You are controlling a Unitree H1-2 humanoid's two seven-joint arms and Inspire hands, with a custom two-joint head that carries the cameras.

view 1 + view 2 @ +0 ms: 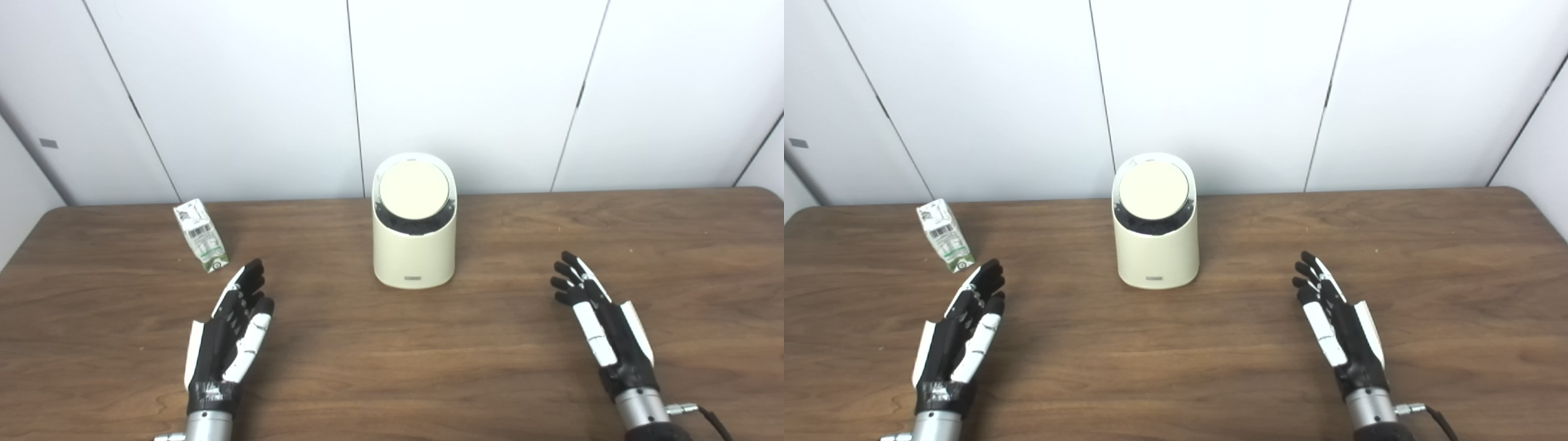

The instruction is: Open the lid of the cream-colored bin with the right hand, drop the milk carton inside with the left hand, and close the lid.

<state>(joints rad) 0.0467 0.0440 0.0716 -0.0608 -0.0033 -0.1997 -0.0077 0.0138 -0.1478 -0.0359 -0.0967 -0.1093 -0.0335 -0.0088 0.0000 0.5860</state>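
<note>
Nothing's done yet from where I sit. My left hand and right hand both hover empty, fingers apart. The milk carton lies just past my left fingers, and the cream-colored bin sits between both hands, lid shut.

On one wooden worktop there are one cream-colored bin with one round lid, one milk carton, and two hands, left hand and right hand.

Twin head views over table
</note>
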